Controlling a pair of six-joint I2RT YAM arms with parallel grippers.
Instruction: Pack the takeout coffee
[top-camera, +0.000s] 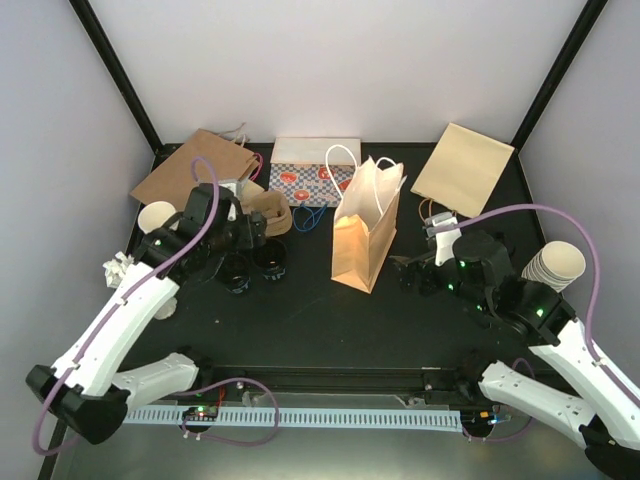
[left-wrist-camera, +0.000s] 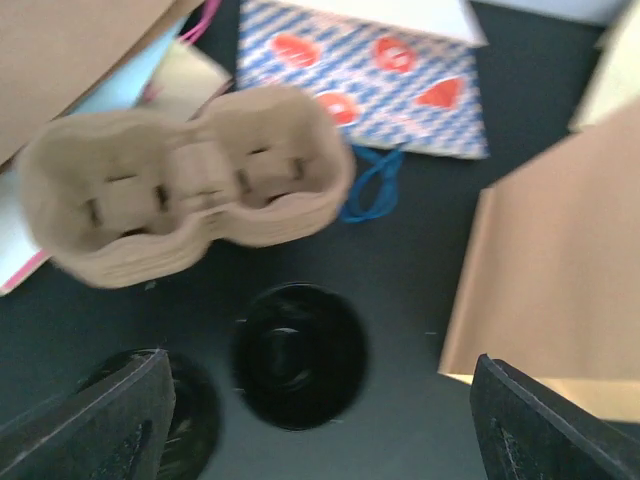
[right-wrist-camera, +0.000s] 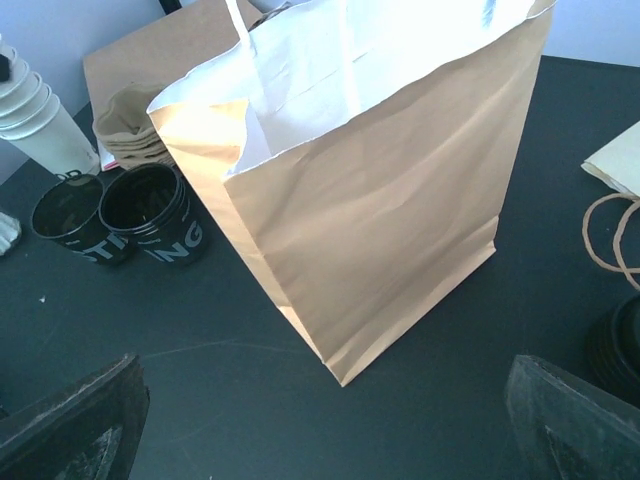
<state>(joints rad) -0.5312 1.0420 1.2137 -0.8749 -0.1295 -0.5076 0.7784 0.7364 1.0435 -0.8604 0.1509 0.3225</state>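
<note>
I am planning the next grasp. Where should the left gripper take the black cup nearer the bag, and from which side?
By the rim, from straight above, one finger inside, one outside. The cup stands upright, mouth open, and the other cup is close beside it, so a side grasp would likely bump that.

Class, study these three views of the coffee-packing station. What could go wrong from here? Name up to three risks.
1. The black cup in front of the open left end effector stands close beside its twin; a grab may knock the twin over.
2. The cardboard tray lies loose; pressing a cup in might shove it away.
3. The paper bag stands unsupported; the right end effector could tip it.
</note>
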